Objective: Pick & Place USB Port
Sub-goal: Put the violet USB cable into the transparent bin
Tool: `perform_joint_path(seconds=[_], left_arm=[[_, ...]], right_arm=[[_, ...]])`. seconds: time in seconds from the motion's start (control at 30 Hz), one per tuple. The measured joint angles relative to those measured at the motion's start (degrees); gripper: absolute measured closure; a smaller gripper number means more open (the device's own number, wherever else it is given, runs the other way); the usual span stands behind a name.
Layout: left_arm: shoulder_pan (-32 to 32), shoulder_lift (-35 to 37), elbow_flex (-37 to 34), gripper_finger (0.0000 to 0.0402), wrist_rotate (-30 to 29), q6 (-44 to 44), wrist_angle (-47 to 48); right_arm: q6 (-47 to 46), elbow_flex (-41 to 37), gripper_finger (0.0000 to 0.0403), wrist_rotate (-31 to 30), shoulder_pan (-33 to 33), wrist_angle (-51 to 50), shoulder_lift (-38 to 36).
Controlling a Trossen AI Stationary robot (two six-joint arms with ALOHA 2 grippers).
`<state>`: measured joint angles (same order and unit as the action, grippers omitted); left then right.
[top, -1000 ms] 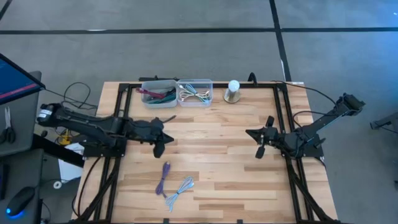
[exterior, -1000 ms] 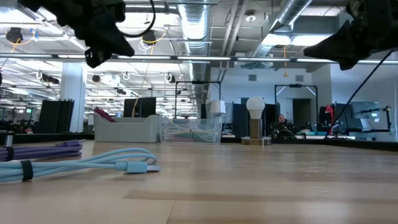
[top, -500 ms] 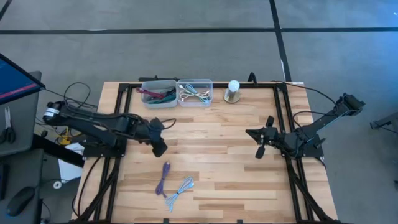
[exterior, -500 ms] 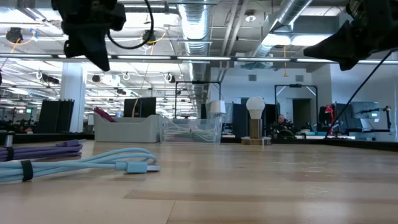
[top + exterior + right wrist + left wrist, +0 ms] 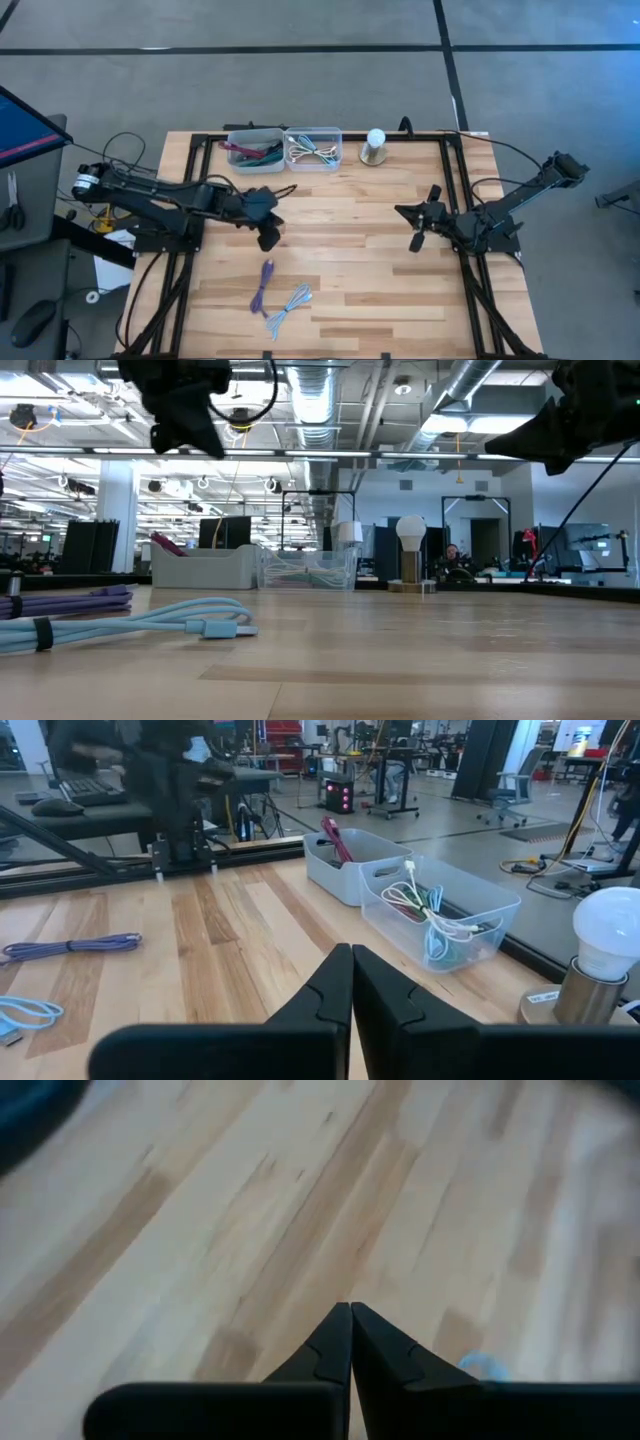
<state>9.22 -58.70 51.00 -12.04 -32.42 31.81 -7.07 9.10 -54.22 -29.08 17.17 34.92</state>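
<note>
The left pincer (image 5: 268, 236) is hovering with its fingers pressed together above the desk (image 5: 360, 280), empty. The purple cable (image 5: 264, 286) and light-blue cable (image 5: 288, 306) are lying nearer the front edge, just beside each other. The right pincer (image 5: 418, 228) is waiting, also pressed together, well apart.

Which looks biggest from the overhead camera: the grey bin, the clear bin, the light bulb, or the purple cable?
1. Grey bin and clear bin: they look alike, so no ranking between them.
2. Purple cable, long but thin.
3. Light bulb, smallest.
</note>
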Motion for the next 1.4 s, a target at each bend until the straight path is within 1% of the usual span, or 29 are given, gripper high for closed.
perform_joint_path(seconds=[0.03,0.07,0.17,0.2,0.23,0.33,0.43,0.47,0.53,0.7,0.77,0.87,1.03,1.23,1.3,1.4], left_arm=[[0.0,0.0,0.0,0.0394,0.9,-0.9,-1.6],[0.0,0.0,0.0,0.0395,3.1,-1.1,-3.0],[0.1,0.0,0.0,0.0394,14.9,-1.0,-5.2],[0.2,-0.2,0.0,0.0393,17.8,-1.2,-5.5],[0.6,-0.6,0.0,0.0391,19.5,-2.4,-5.6],[2.7,-2.8,0.0,0.0387,22.5,-6.4,-5.4],[4.9,-6.5,0.0,0.0384,22.0,-10.9,-5.4],[5.4,-7.8,0.0,0.0382,21.3,-13.1,-5.4],[6.3,-10.5,0.0,0.0379,21.9,-17.7,-5.3],[7.7,-15.0,0.0,0.0365,30.1,-28.9,-5.2],[7.8,-16.1,0.0,0.0358,32.1,-31.7,-4.8],[7.8,-17.7,0.0,0.0345,32.6,-32.8,-3.3],[7.8,-20.2,0.0,0.0318,32.8,-31.4,-0.3],[7.8,-20.6,0.0,0.0279,33.0,-30.8,8.3],[7.9,-20.6,-0.1,0.0265,31.5,-30.8,9.5],[8.4,-20.6,-0.1,0.0247,26.6,-30.8,8.8]], right_arm=[[0.0,0.0,0.0401,0.0,0.0,0.0,0.0],[0.0,0.0,0.0401,0.0,0.0,0.0,0.0],[0.0,0.0,0.0401,0.1,0.0,0.0,0.0],[0.0,0.0,0.0401,0.1,0.0,0.0,0.0],[0.0,0.0,0.0401,0.2,0.0,0.0,0.0],[0.0,0.0,0.0401,0.2,0.0,0.0,0.0],[0.0,0.0,0.0401,0.2,0.0,0.0,0.0],[0.0,0.0,0.0401,0.2,0.0,0.0,0.0],[0.0,0.0,0.0401,0.2,0.0,0.0,0.0],[0.0,0.0,0.0401,0.1,0.0,0.0,0.0],[0.0,0.0,0.0401,0.1,0.0,0.0,0.0],[0.0,0.0,0.0401,0.1,0.0,0.0,0.0],[0.0,0.0,0.0401,0.2,0.0,-0.1,0.0],[-2.0,0.0,0.0401,0.2,0.0,-2.5,0.0],[-3.0,0.0,0.0401,0.2,0.0,-3.8,0.0],[-3.4,0.0,0.0401,0.2,0.0,-4.1,0.0]])
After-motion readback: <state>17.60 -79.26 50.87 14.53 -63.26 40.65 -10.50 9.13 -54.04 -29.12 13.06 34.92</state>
